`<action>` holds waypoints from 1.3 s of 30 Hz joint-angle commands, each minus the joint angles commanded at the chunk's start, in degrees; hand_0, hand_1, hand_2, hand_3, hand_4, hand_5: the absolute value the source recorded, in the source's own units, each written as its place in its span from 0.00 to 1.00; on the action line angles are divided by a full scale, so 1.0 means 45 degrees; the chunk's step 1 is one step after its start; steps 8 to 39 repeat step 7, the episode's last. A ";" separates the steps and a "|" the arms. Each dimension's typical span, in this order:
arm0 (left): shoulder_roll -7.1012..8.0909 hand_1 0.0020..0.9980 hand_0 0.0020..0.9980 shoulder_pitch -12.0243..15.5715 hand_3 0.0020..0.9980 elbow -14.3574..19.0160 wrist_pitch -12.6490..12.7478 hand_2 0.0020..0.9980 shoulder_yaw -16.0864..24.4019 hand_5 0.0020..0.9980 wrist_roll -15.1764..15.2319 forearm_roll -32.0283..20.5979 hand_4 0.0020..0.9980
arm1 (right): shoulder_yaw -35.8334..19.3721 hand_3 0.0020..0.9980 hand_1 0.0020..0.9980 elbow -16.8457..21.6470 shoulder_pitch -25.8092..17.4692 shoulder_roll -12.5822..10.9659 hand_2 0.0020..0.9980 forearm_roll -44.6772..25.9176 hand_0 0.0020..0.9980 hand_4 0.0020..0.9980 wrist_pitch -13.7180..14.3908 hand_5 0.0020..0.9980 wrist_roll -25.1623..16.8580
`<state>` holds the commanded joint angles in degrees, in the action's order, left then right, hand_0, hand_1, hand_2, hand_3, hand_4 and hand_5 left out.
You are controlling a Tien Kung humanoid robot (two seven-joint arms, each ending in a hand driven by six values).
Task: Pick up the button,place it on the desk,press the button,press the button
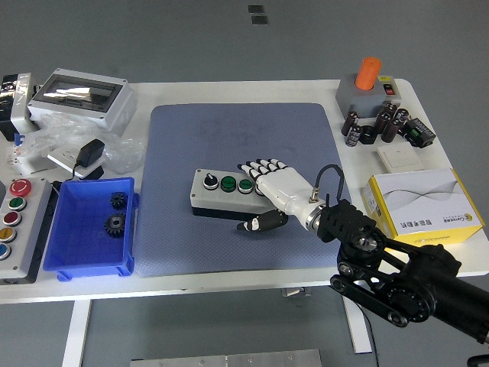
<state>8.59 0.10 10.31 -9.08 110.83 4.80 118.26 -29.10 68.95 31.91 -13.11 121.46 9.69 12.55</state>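
Button box (229,194) (grey, black base, row of a selector knob, two green buttons and maybe a red one hidden under the palm) sits flat on the blue mat (244,138) at frame centre, so pick-and-place looks still to come; as for the pressing, I can't tell from this frame whether either press has landed. Right hand (269,187) comes in from lower right, white palm over the right end of the box, fingers extended and loosely spread across the top, thumb hanging below the front face; it grips nothing. Contact with a button not clear, fingertips look just at the box top. Left hand not in view. Room: mat is bare above and to the left of the box, plenty of clearance toward upper centre. Blue bin (93,227) with two gears sits at the mat's left edge, well apart from the box. Yellow-edged carton (422,200) is at right, near the forearm (likeliest thing to get clipped on a swing, my guess). Emergency-stop unit (368,90) and capacitors (373,124) upper right, well clear. Table's near edge close below the mat.
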 joint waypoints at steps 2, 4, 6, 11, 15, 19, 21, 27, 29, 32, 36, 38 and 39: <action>0.0005 0.74 0.73 -0.0023 0.69 0.0000 0.0001 0.65 0.0010 0.31 0.0011 0.0012 0.92 | 0.0057 0.94 0.56 -0.0141 0.0010 0.0031 0.66 -0.0161 0.32 0.94 0.0157 0.30 -0.0023; 0.0001 0.74 0.73 -0.0038 0.69 0.0000 0.0002 0.65 0.0003 0.31 0.0015 0.0003 0.92 | 0.0087 0.94 0.56 -0.0244 0.0018 0.0048 0.66 -0.0362 0.32 0.94 0.0328 0.30 -0.0095; -0.0023 0.74 0.73 -0.0054 0.69 0.0000 0.0000 0.65 -0.0003 0.31 0.0014 -0.0004 0.92 | 0.0103 0.94 0.56 -0.0370 0.0031 0.0070 0.66 -0.0743 0.32 0.94 0.0650 0.30 -0.0274; -0.0035 0.74 0.73 -0.0061 0.69 0.0000 -0.0001 0.65 -0.0014 0.31 0.0013 -0.0016 0.92 | 0.0103 0.94 0.56 -0.0415 0.0035 0.0080 0.66 -0.0913 0.32 0.94 0.0798 0.30 -0.0362; -0.0035 0.74 0.73 -0.0061 0.69 0.0000 -0.0001 0.65 -0.0014 0.31 0.0013 -0.0016 0.92 | 0.0103 0.94 0.56 -0.0415 0.0035 0.0080 0.66 -0.0913 0.32 0.94 0.0798 0.30 -0.0362; -0.0035 0.74 0.73 -0.0061 0.69 0.0000 -0.0001 0.65 -0.0014 0.31 0.0013 -0.0016 0.92 | 0.0103 0.94 0.56 -0.0415 0.0035 0.0080 0.66 -0.0913 0.32 0.94 0.0798 0.30 -0.0362; -0.0035 0.74 0.73 -0.0061 0.69 0.0000 -0.0001 0.65 -0.0014 0.31 0.0013 -0.0016 0.92 | 0.0103 0.94 0.56 -0.0415 0.0035 0.0080 0.66 -0.0913 0.32 0.94 0.0798 0.30 -0.0362; -0.0035 0.74 0.73 -0.0061 0.69 0.0000 -0.0001 0.65 -0.0014 0.31 0.0013 -0.0016 0.92 | 0.0103 0.94 0.56 -0.0415 0.0035 0.0080 0.66 -0.0913 0.32 0.94 0.0798 0.30 -0.0362; -0.0035 0.74 0.73 -0.0061 0.69 0.0000 -0.0001 0.65 -0.0014 0.31 0.0013 -0.0016 0.92 | 0.0103 0.94 0.56 -0.0415 0.0035 0.0080 0.66 -0.0913 0.32 0.94 0.0798 0.30 -0.0362; -0.0035 0.74 0.73 -0.0061 0.69 0.0000 -0.0001 0.65 -0.0014 0.31 0.0013 -0.0016 0.92 | 0.0103 0.94 0.56 -0.0415 0.0035 0.0080 0.66 -0.0913 0.32 0.94 0.0798 0.30 -0.0362; -0.0035 0.74 0.73 -0.0061 0.69 0.0000 -0.0001 0.65 -0.0014 0.31 0.0013 -0.0016 0.92 | 0.0103 0.94 0.56 -0.0415 0.0035 0.0080 0.66 -0.0913 0.32 0.94 0.0798 0.30 -0.0362; -0.0035 0.74 0.73 -0.0061 0.69 0.0000 -0.0001 0.65 -0.0014 0.31 0.0013 -0.0016 0.92 | 0.0103 0.94 0.56 -0.0415 0.0035 0.0080 0.66 -0.0913 0.32 0.94 0.0798 0.30 -0.0362; -0.0035 0.74 0.73 -0.0061 0.69 0.0000 -0.0001 0.65 -0.0014 0.31 0.0013 -0.0016 0.92 | 0.0103 0.94 0.56 -0.0415 0.0035 0.0080 0.66 -0.0913 0.32 0.94 0.0798 0.30 -0.0362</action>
